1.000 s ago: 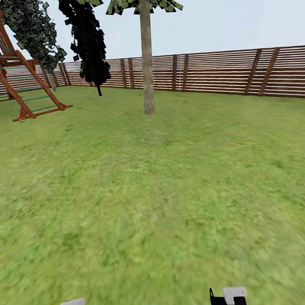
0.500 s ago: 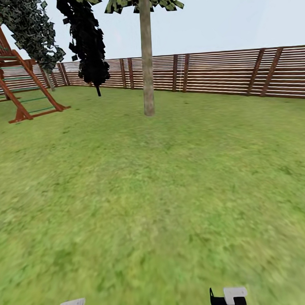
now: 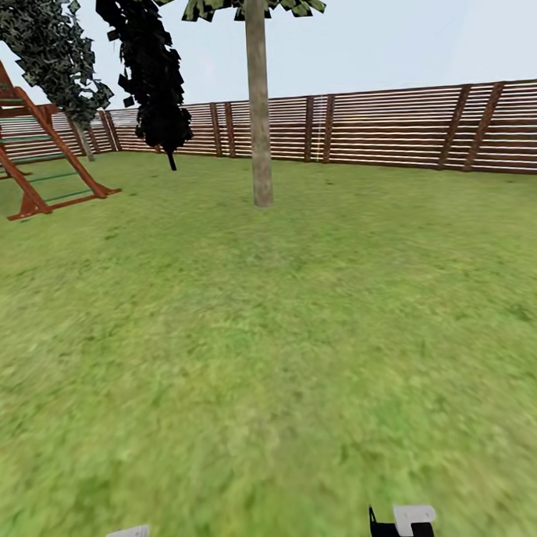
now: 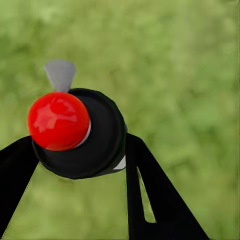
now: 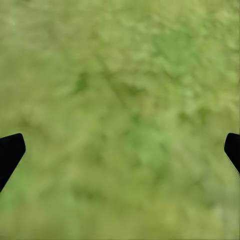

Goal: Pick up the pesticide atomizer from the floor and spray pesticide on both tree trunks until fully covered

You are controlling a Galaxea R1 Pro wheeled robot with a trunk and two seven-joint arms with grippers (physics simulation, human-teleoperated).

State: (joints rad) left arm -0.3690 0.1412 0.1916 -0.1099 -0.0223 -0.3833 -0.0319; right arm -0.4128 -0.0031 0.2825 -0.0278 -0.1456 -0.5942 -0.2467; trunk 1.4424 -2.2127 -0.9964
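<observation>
The pesticide atomizer point(image 4: 102, 135), a black round body with a red ball top and a grey nozzle, sits between the two black fingers of my left gripper point(image 4: 75, 157), which is shut on it above blurry grass. My right gripper point(image 5: 120, 150) is open, its fingertips point(image 5: 10, 150) far apart over the floor point(image 5: 120, 100), with nothing between them. Ahead in the head view stands one tree with a straight grey-brown trunk point(image 3: 259, 105) rising from the lawn point(image 3: 271, 339). Its leaves show at the top edge.
A brown slatted fence point(image 3: 387, 126) closes the far side of the garden. A red-brown wooden play frame point(image 3: 29, 146) stands at the far left. Two dark narrow trees point(image 3: 155, 78) grow near the fence. Parts of my two arms point(image 3: 411, 522) show at the bottom edge.
The whole head view has shifted a little: the trunk's base sits slightly lower and the play frame further left, so the camera has moved forward. The arms hold their pose.
</observation>
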